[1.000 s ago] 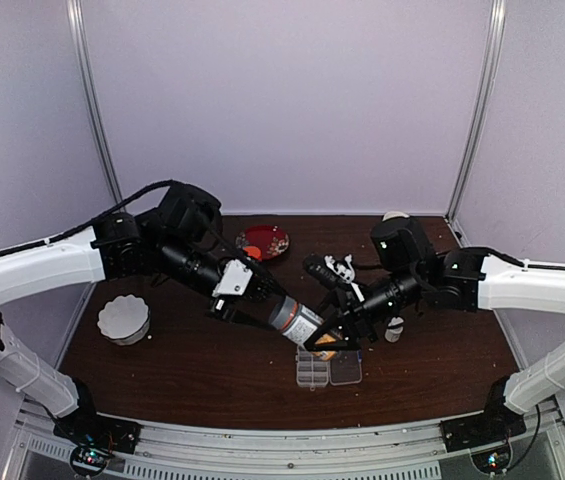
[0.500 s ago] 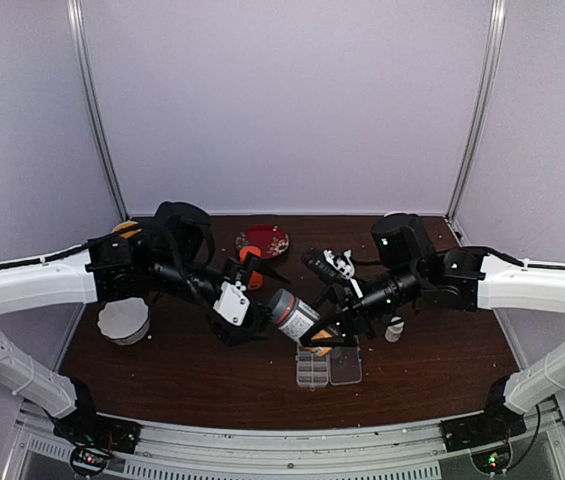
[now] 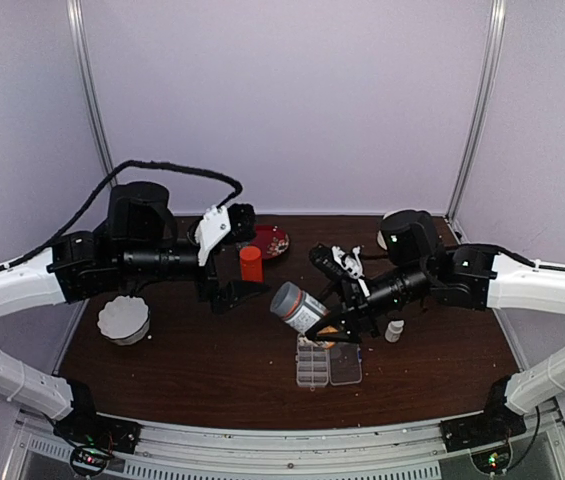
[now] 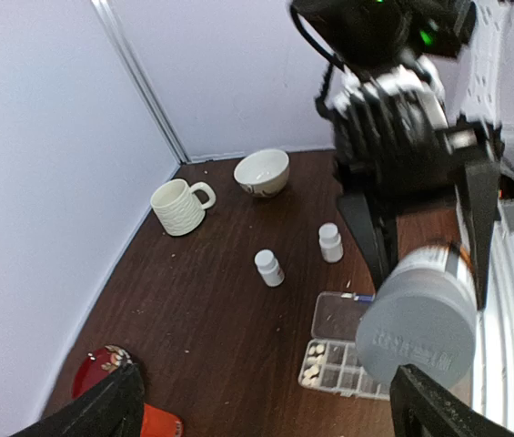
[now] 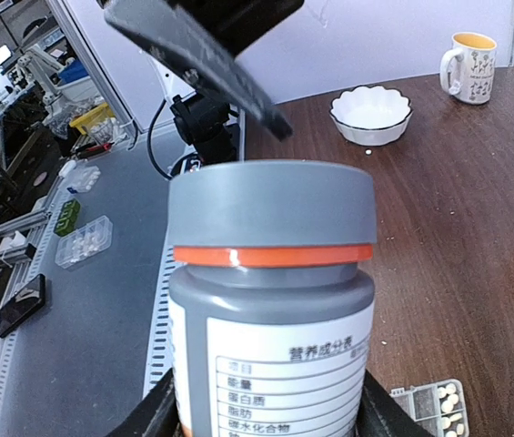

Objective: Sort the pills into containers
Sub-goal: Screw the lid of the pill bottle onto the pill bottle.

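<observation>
From above, the left gripper (image 3: pixel 240 252) is now hanging well back on the left side with its jaws spread and nothing in them. A second ago it was reaching right up to the cap of the grey-capped bottle (image 3: pixel 297 308). With the arm drawn away, an orange bottle (image 3: pixel 250 262) is showing upright near the red plate (image 3: pixel 265 240). The right gripper (image 3: pixel 334 328) is still clamping the grey-capped bottle, tilted with its cap toward the left, slightly higher than before, high above the organiser box (image 3: pixel 312 382), which is lying open at the table's near edge.

The left wrist camera is looking across at that bottle. Its own fingertips (image 4: pixel 102 410) are sitting far apart at the bottom corners. Beneath the bottle, cream pills (image 4: pixel 314 369) are lying in one end compartment of the organiser box, and two small white bottles (image 4: pixel 268 267) are standing beyond it.

The right wrist camera is filling up with the bottle's grey cap and printed label, black fingers pressing on both flanks. More pills are showing in the compartments at the bottom right.
</observation>
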